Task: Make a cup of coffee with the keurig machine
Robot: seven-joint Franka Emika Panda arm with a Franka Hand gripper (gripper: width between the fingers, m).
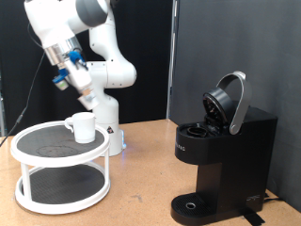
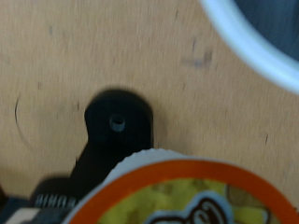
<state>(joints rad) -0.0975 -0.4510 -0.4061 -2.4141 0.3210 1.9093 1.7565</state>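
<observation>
The gripper (image 1: 62, 75) hangs high in the air, up at the exterior view's left, and its jaws are partly open, gripping a pod. Below the jaws and a little to the exterior view's right, the cup (image 1: 83, 127) stands upright on the top tier of a white two-tier rack (image 1: 60, 174). Well apart from the jaws, across the wooden table (image 1: 141, 165) toward the exterior view's right, the keurig machine (image 1: 221, 155) stands with its lid tipped open. The wrist view is blurred, showing an orange-rimmed round object (image 2: 187, 191) close in.
</observation>
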